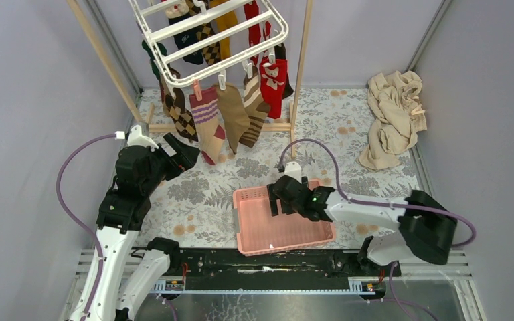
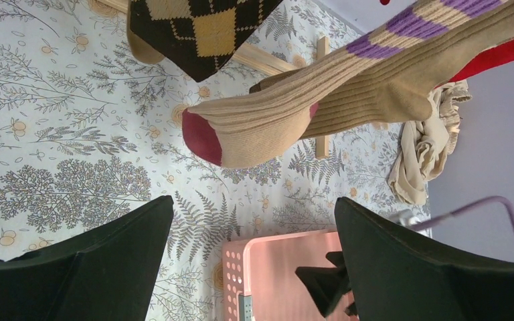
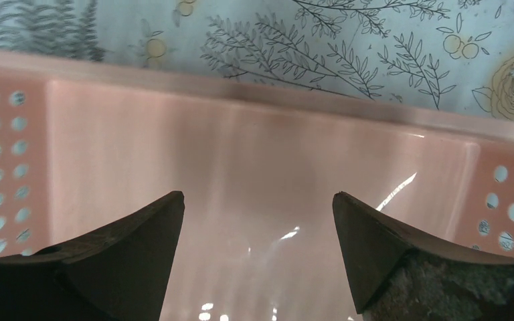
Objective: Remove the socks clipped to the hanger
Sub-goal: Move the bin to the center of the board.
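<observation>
White plastic hanger (image 1: 207, 33): where is it placed, and what is carried on it? [Obs. 1]

It is recorded at 12 o'clock in the top view, hung within the wooden frame (image 1: 301, 67) above the floral tablecloth (image 1: 201, 194). Socks are clipped along its near edge: an argyle sock (image 1: 182, 117), a purple-striped sock (image 1: 207, 124), a plain brown sock (image 1: 233, 114), a brown-striped sock (image 1: 254, 110) and a red sock (image 1: 273, 83). More socks are seen further back on the crossbars.

Left gripper (image 1: 184, 152): state and position? [Obs. 1]

It is noted at 9 o'clock, well above the table, with its fingers spread wide and nothing held between them. The red toe of the purple-striped sock is found at about 3 o'clock from it, near but apart. In the left wrist view the left gripper (image 2: 254, 204) is pointed below that purple-striped sock (image 2: 294, 124), with the argyle sock (image 2: 201, 27) at 11 o'clock.

Right gripper (image 1: 278, 197)? [Obs. 1]

It is held over the pink basket (image 1: 241, 221), which is set at 6 o'clock. In the right wrist view the right gripper (image 3: 258, 197) is seen with its fingers wide apart; only the bare floor of the pink basket (image 3: 241, 140) is seen between them.

Anything else? [Obs. 1]

A beige cloth heap (image 1: 393, 117) is logged at 2 o'clock.
</observation>
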`<state>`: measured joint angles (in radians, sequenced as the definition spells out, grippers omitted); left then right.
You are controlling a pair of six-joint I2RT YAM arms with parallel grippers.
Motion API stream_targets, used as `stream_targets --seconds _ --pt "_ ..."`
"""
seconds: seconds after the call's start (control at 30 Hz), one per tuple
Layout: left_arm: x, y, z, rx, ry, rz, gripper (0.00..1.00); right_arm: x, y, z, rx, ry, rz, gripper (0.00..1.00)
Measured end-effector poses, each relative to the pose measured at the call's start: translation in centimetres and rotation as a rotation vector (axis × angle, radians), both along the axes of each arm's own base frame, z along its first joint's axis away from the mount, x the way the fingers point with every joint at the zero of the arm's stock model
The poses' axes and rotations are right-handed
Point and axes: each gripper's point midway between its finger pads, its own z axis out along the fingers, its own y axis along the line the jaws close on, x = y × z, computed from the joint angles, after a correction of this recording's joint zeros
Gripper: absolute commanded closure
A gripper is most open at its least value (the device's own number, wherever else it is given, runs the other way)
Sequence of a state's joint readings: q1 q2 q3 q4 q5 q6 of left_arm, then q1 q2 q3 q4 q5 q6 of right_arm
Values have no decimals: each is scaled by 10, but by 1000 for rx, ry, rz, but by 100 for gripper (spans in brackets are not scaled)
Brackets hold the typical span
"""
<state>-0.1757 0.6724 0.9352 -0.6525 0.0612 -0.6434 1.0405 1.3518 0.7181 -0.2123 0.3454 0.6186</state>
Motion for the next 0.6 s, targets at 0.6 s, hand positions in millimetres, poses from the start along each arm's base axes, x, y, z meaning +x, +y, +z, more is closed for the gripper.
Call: stream_targets --seconds 0.6 --pt "-4 1 -4 -1 -2 0 2 113 -18 -20 -52 -67 -271 4"
